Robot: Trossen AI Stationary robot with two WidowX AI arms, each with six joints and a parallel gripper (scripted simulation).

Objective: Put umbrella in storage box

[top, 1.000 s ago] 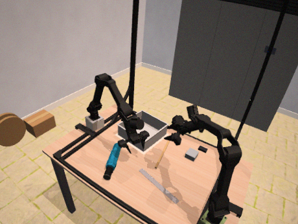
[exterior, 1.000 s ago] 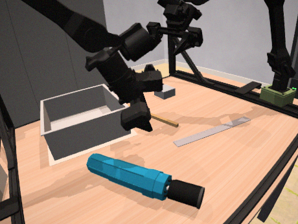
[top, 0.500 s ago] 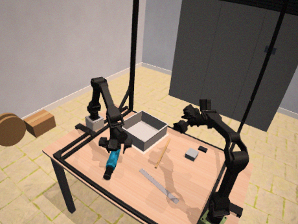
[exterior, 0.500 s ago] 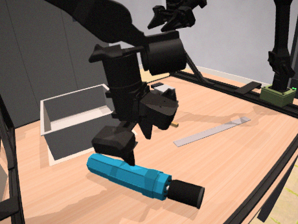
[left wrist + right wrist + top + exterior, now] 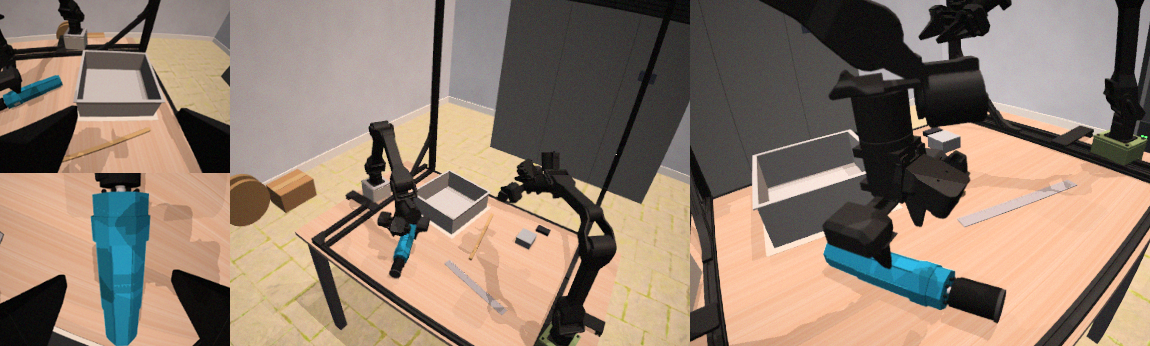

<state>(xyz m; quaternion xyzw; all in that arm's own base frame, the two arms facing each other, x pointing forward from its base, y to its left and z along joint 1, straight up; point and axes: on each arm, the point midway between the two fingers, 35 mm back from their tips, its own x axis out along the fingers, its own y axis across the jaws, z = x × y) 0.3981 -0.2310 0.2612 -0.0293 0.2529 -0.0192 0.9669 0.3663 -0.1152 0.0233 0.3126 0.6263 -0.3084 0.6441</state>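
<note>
The folded umbrella [image 5: 402,250] lies flat on the table in front of the box, with a blue body and a black handle end. It also shows in the exterior view [image 5: 905,280], the left wrist view [image 5: 31,92] and the right wrist view [image 5: 119,273]. The grey open storage box [image 5: 452,200] [image 5: 805,185] [image 5: 118,85] is empty. My right gripper [image 5: 402,225] [image 5: 900,225] is open, low over the umbrella's blue end, with a finger on either side. My left gripper [image 5: 510,192] [image 5: 957,20] is open and empty in the air beside the box.
A metal ruler [image 5: 475,286] [image 5: 1017,202] and a thin wooden stick [image 5: 481,236] [image 5: 105,146] lie on the table. A grey block [image 5: 526,238] and a small black block [image 5: 543,230] sit near the left arm. A black frame rail runs along the table's edges.
</note>
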